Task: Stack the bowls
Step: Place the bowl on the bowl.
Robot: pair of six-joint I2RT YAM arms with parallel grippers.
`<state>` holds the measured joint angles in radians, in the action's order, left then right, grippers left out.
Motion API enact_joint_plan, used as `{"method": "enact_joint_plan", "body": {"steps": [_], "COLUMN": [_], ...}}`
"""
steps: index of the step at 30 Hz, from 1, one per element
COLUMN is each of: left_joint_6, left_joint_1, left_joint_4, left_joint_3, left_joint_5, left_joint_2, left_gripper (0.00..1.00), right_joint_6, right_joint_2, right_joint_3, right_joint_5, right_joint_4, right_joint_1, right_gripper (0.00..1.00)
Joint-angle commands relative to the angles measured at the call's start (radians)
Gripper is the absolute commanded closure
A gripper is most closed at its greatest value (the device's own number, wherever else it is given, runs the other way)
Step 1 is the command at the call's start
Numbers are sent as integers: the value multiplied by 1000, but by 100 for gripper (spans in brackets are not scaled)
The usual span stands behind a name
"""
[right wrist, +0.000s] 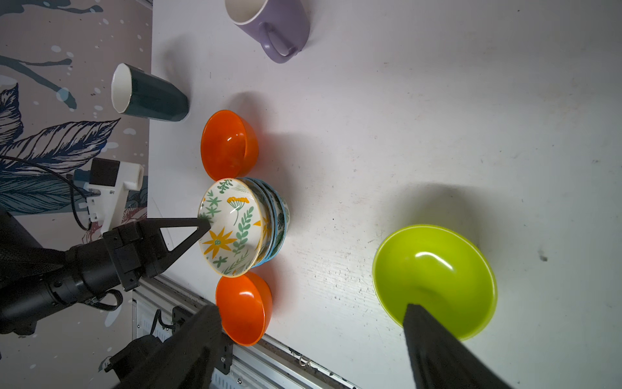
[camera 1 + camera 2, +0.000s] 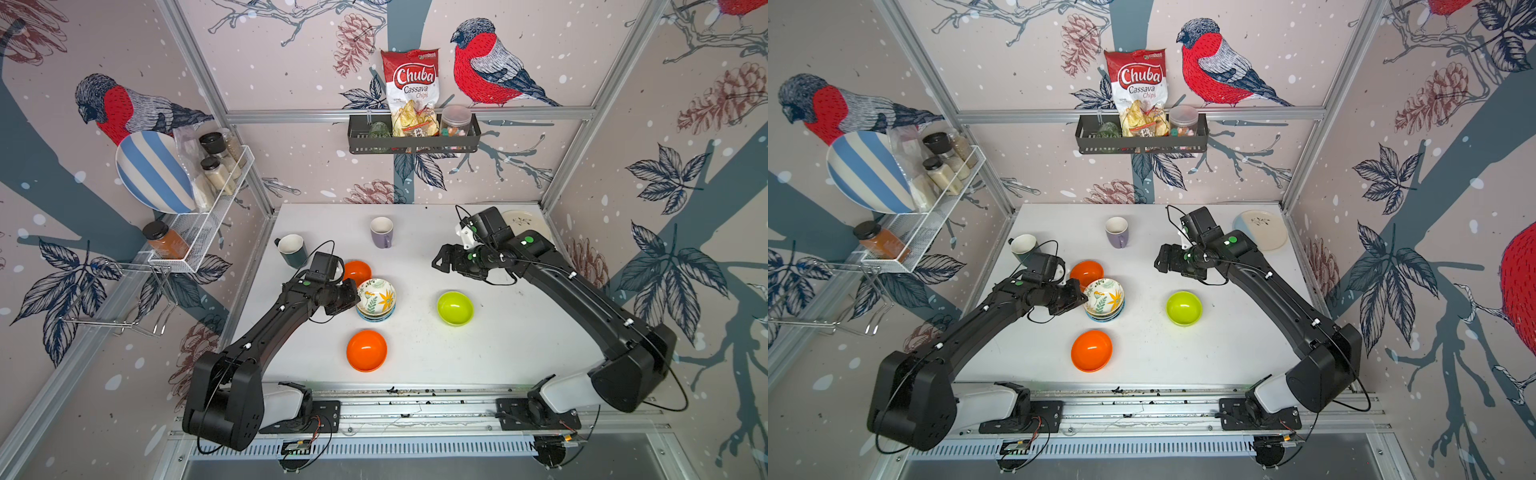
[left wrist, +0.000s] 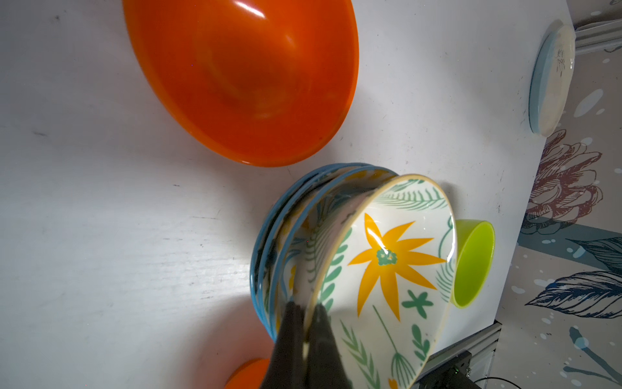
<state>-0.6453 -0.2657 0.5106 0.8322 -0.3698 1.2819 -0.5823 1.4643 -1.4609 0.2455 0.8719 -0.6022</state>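
On white table, toward its left edge, left gripper clamped on tilted leaf-patterned bowl atop blue-rimmed stack; right gripper spread, empty.

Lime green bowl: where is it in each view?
Both top views: lime green bowl alone, right of the bowl stack.
Left wrist: lime green bowl partly hidden behind the stack's tilted top bowl.
Right wrist: lime green bowl close up, behind a right pincer finger.
Landmark: the bowl stack, in all four.
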Motion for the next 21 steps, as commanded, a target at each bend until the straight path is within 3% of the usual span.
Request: {"method": "enact_joint_plan", "body": {"steps": [1, 21], "left_joint_6": [19, 18], "left_joint_1": [3, 3], "left_joint_4": [-52, -94], "left_joint_3": [-1, -36], "left_joint_5": [-18, -29], "left_joint_2": [-3, 9], "left_gripper": [100, 100], "right_joint_6": [0, 10], "right_joint_2": [4, 15], "right_joint_3": [0, 1], "right_joint_5": [13, 20], "right_joint_4": [-17, -11], "right_joint_1": [-3, -11], "right_gripper": [13, 13]}}
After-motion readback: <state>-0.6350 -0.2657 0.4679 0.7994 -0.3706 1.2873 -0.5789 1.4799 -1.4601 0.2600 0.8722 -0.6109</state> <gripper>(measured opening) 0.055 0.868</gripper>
